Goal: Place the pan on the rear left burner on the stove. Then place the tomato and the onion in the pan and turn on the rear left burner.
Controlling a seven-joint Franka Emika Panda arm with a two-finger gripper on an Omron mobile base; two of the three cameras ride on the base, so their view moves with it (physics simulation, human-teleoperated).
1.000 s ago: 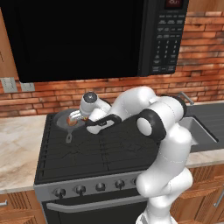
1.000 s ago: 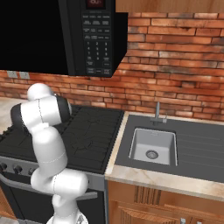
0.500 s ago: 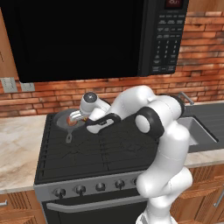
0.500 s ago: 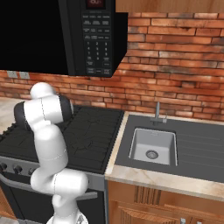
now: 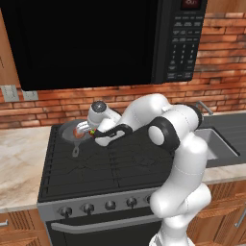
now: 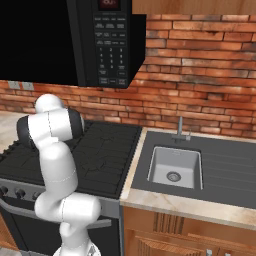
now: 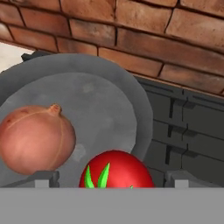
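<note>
The grey pan point(image 5: 68, 130) sits on the rear left burner of the black stove point(image 5: 96, 168), handle pointing forward. In the hand view the brown onion point(image 7: 37, 138) lies inside the pan point(image 7: 92, 87) at the left. The red tomato point(image 7: 114, 170) with its green top sits low over the pan's right side, between the fingertips point(image 7: 43, 178) with a small gap on each side. My gripper point(image 5: 89, 130) hovers over the pan's right edge and looks open; a bit of the tomato point(image 5: 91, 132) shows under it.
A black microwave point(image 5: 96, 38) hangs low above the stove, with a brick wall point(image 7: 131, 35) right behind the pan. Dark knobs point(image 5: 88, 208) line the stove's front panel. A sink point(image 6: 175, 167) lies in the dark counter to the right. Pale counter point(image 5: 19, 158) lies left.
The arm has stayed almost still over the pan; no clear movement of the pan, the onion or the hand.
</note>
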